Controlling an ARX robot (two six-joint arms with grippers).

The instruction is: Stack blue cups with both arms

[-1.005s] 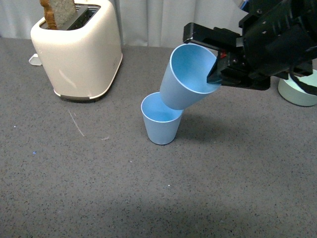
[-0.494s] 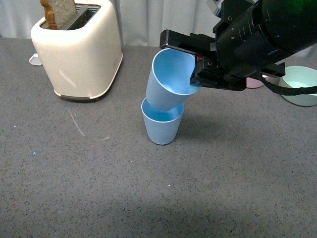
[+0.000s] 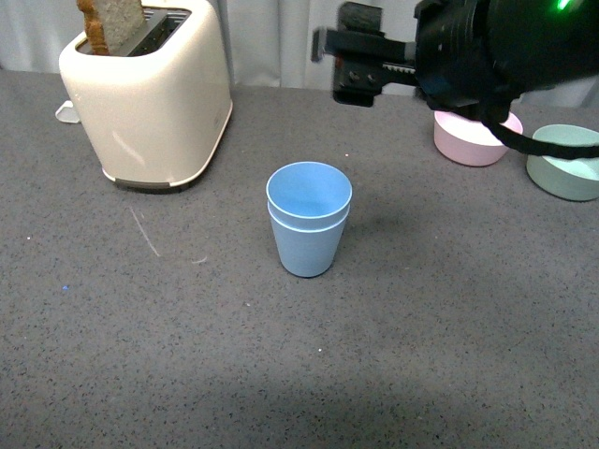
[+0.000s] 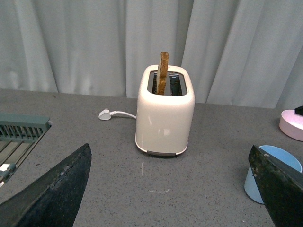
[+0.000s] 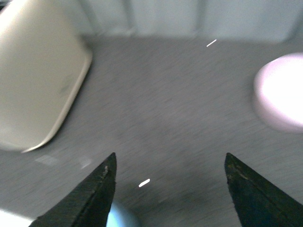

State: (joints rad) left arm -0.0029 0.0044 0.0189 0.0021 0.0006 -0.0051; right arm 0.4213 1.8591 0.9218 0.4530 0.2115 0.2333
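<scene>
Blue cups (image 3: 309, 229) sat nested and upright, mid-bench (image 3: 187, 355). Right arm (image 3: 487, 47) hung at their 1 o'clock; right jaws spread wide, empty. Left jaws wide apart too, holding nothing. Toaster (image 3: 150, 94) at 10 o'clock, pink bowl (image 3: 473, 142) at 2.

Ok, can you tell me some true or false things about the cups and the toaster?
The blue cups sit one inside the other. True.
The right hand is holding a cup. False: it is open and empty.
The toaster has bread in it. True.
The pink bowl sits inside the green bowl. False: they stand apart, side by side.
</scene>
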